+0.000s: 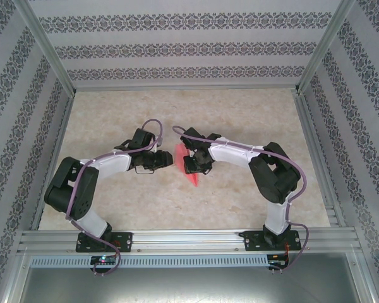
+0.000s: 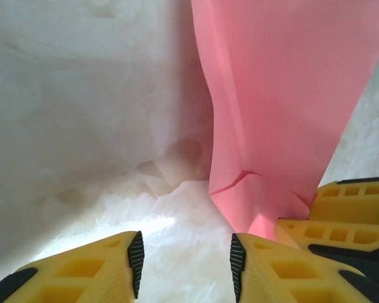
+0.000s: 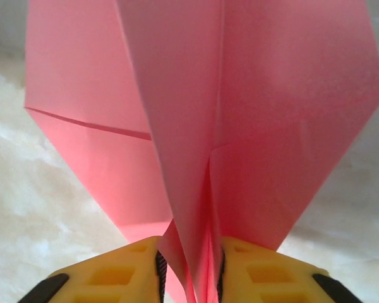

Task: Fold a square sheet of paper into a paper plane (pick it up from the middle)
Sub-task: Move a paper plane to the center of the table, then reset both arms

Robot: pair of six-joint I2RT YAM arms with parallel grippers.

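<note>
A pale beige marbled bench [image 1: 240, 113] lies between white walls [image 1: 177, 47] papered with horizontal bands of dark floral pattern — back, left and right. Slim aluminium posts [image 1: 45, 47] rise at the back corners, and a ribbed aluminium rail [image 1: 189, 238] runs along the near edge. Light is soft and even, shadows faint.

Salmon-pink paper plane [image 3: 271, 113], mottled cream table [image 1: 240, 113]
</note>
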